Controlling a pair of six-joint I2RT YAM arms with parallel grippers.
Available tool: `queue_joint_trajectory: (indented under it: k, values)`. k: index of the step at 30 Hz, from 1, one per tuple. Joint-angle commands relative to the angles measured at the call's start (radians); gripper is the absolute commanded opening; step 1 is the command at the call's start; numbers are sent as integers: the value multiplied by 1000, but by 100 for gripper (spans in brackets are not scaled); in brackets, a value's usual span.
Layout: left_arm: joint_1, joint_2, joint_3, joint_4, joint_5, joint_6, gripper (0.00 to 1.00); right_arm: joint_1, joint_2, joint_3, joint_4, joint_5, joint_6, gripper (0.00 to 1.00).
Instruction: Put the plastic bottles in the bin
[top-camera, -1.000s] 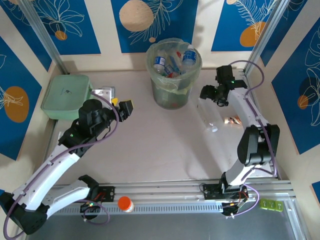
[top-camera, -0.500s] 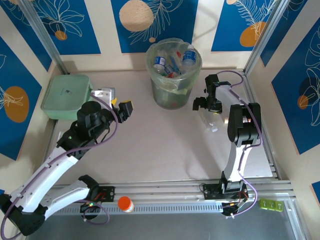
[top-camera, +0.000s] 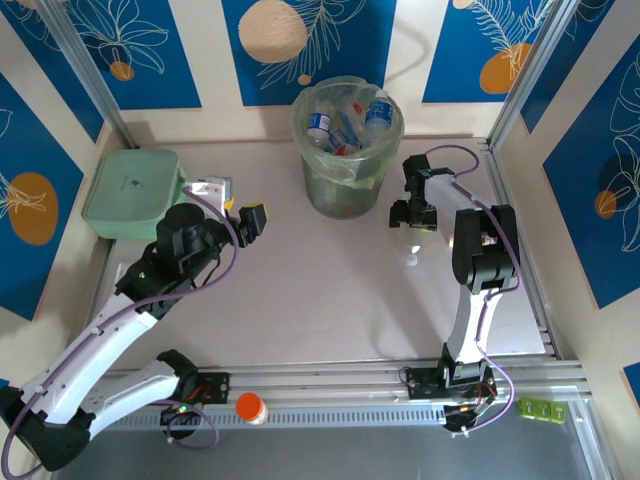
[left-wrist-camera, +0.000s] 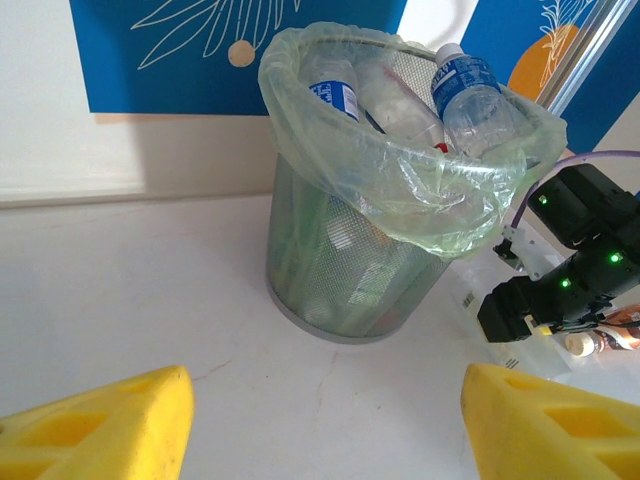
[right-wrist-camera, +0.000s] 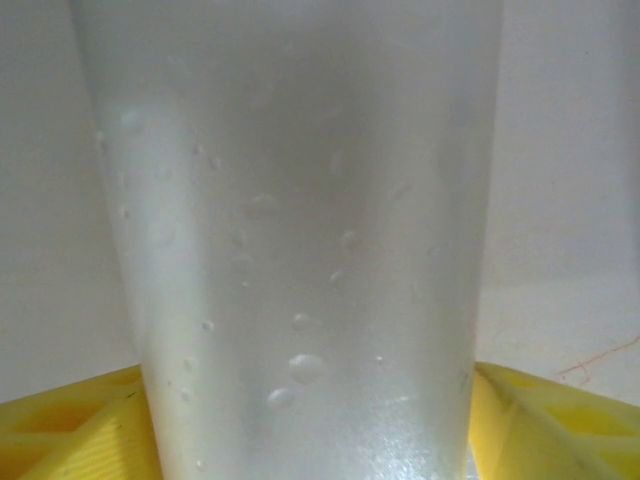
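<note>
The bin (top-camera: 345, 190) stands at the back middle of the table, and several plastic bottles (top-camera: 375, 112) stick out of its pale green liner. To its right a clear plastic bottle (top-camera: 411, 246) lies on the table. My right gripper (top-camera: 412, 214) is down over it, and the wet clear bottle (right-wrist-camera: 300, 250) sits between both yellow fingers (right-wrist-camera: 560, 420). My left gripper (top-camera: 243, 212) hovers left of the bin (left-wrist-camera: 340, 270), open with bare table between its fingers (left-wrist-camera: 100, 425). Another bottle (left-wrist-camera: 600, 342) with a reddish label lies behind the right arm.
A flat mint-green box (top-camera: 132, 190) sits at the back left. An orange-capped thing (top-camera: 250, 407) rests on the front rail. Metal frame posts and patterned walls close in the back and sides.
The right arm has swung left from the table's right side and come down over the clear bottle, its jaws narrowing around it. The left arm has barely moved.
</note>
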Motion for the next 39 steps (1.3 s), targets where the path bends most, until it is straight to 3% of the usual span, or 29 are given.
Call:
queue_joint_trajectory:
  k: [1,5,8,19,26,30,34,39]
  values:
    - [-10,-1,-6,23,-22,20,71,-5,14,-3,-13,6,20,70]
    - [-10,3,-7,28,-14,22,71,-1,-44,-34,14,9,31,52]
    - [-10,11,2,29,32,16,71,0,-105,-54,28,20,40,48]
    - [-13,74,194,-128,187,-71,70,-39,-512,-106,58,-65,148,46]
    - [-12,79,204,-116,120,-30,71,-22,-683,-14,150,-263,163,47]
    - [-9,109,204,-141,112,-21,71,7,-651,119,183,-380,185,44]
    - [9,150,206,-181,150,-41,71,45,-524,333,176,-459,213,43]
    - [29,150,142,-149,167,-20,72,111,-291,677,87,-446,209,43]
